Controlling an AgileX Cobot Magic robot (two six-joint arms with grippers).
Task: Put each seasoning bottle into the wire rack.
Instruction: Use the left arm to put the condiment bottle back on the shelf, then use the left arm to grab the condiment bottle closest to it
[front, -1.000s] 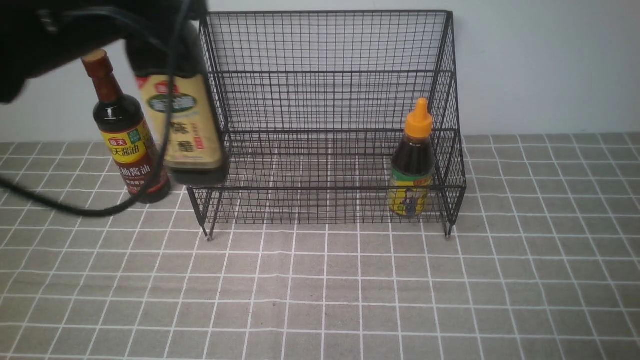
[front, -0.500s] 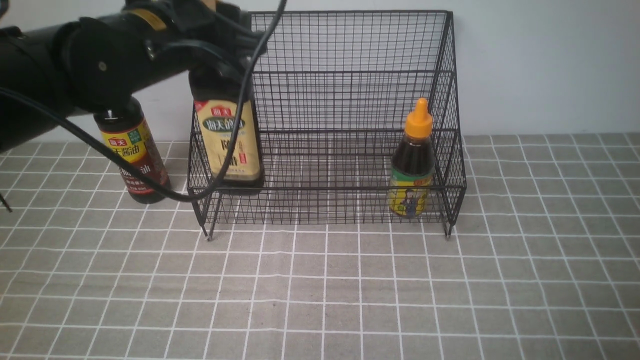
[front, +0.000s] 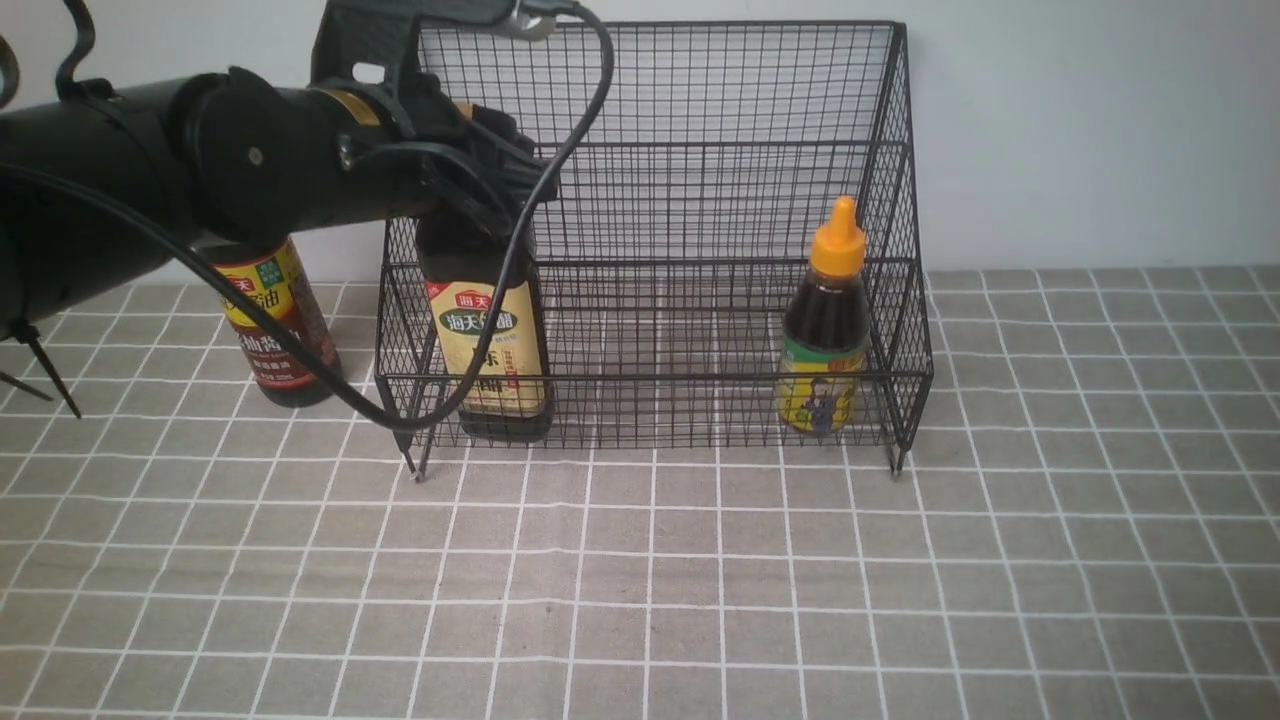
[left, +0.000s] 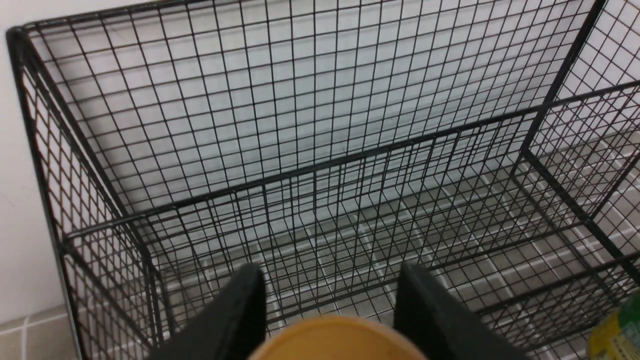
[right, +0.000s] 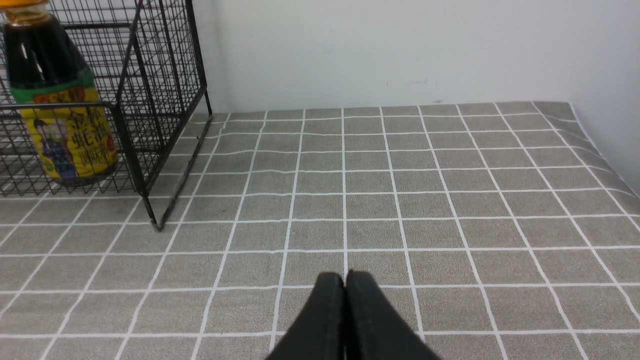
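The black wire rack (front: 700, 150) stands against the wall. My left gripper (front: 480, 200) reaches over its left side, shut on the neck of the wide gold-capped seasoning bottle (front: 495, 350), which stands upright in the front left corner of the lower tier. In the left wrist view the gold cap (left: 335, 340) sits between my black fingers (left: 240, 310). The small orange-nozzle bottle (front: 825, 330) stands in the lower tier's right end. The tall slim bottle (front: 275, 330) stands on the cloth left of the rack, its top hidden by my arm. My right gripper (right: 345, 277) is shut and empty above the cloth.
A grey checked cloth (front: 700, 580) covers the table in front of the rack. The white wall (front: 1100, 130) is close behind it. In the right wrist view the cloth lies flat and runs up to the wall. My left arm's cable (front: 330, 385) hangs before the rack's left corner.
My left arm carried the gold-capped bottle from beside the tall bottle rightward over the rack's side, then lowered it into the front left corner. The other bottles stayed put.
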